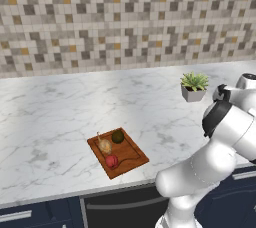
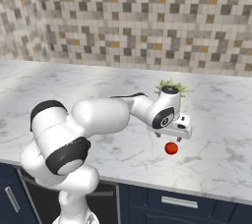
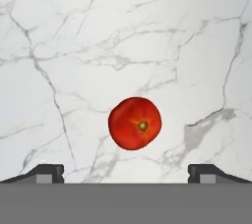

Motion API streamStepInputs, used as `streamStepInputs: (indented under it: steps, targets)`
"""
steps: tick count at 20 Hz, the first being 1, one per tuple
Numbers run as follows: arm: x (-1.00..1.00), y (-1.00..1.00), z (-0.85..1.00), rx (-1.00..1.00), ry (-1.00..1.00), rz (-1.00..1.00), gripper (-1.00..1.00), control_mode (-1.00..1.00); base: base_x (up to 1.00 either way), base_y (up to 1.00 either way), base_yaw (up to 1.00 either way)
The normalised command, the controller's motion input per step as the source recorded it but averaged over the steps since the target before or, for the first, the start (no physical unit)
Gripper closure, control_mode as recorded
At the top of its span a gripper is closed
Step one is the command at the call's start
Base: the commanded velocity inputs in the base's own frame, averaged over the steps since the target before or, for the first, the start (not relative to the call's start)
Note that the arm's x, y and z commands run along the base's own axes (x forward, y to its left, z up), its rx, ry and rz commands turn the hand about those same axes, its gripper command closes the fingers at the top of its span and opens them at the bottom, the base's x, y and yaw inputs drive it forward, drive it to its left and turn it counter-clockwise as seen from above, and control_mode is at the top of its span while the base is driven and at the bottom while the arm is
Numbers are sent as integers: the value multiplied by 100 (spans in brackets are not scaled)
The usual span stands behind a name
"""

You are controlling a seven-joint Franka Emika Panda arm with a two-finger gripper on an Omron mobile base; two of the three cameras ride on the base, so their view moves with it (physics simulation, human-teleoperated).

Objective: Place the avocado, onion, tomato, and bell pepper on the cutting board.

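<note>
Gripper [image 3: 126, 174]: jaws spread wide, empty, above the tomato [image 3: 135, 123].
Tomato: alone on the marble counter [image 2: 221, 154].
Cutting board [image 1: 131, 158]: holds the avocado [image 1: 117, 136], the onion [image 1: 104, 145] and a red vegetable [image 1: 111, 161].
Writing: none readable.

In the left base view, the flat reddish-brown wooden cutting board [image 1: 131, 155] lies at lower centre on the white marble counter [image 1: 60, 107], near its front edge. On the board, the dark roundish avocado [image 1: 118, 136] lies uppermost, the tan onion [image 1: 104, 146] at its lower left, and a small red vegetable [image 1: 111, 161] below the onion. The small potted green plant [image 1: 194, 86] stands well apart, at the right. In the right base view, the round red tomato [image 2: 171, 148] lies on the counter below the plant.
</note>
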Motion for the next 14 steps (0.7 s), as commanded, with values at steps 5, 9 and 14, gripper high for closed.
streamStepInputs:
  steps: [5,9,14]
  targets:
    - [7,-8,-30,0,2,0,-100,-100,0,0,0]
    - [6,-15,-34,0,3,0,-100,-100,0,0,0]
    - [6,-9,-33,0,2,0,-100,-100,0,0,0]
